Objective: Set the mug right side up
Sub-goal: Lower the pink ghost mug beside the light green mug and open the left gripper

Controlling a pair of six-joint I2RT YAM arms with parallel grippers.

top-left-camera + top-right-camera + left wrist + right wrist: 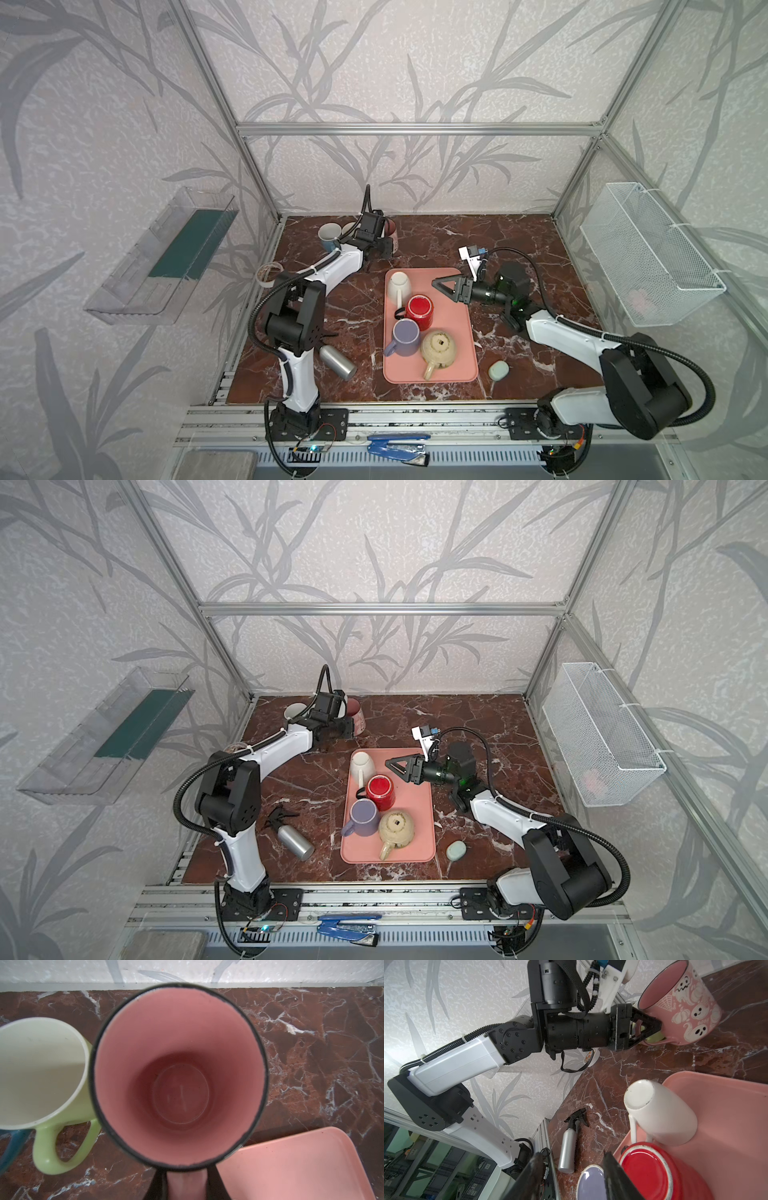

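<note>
Left fingers (pixel 158 1188) clamped on handle of pink mug (pixel 178 1076); mug mouth up at rear of worktop (pixel 436 241), beside green mug (pixel 41 1072). Right fingers (pixel 612 1174) part-spread, holding nothing, above tray (pixel 457 332) w/ inverted white mug (pixel 399 284).

pink mug (pixel 392 237) half hidden by left arm (pixel 345 262), blue mug (pixel 10 1147) edge-cropped
</note>
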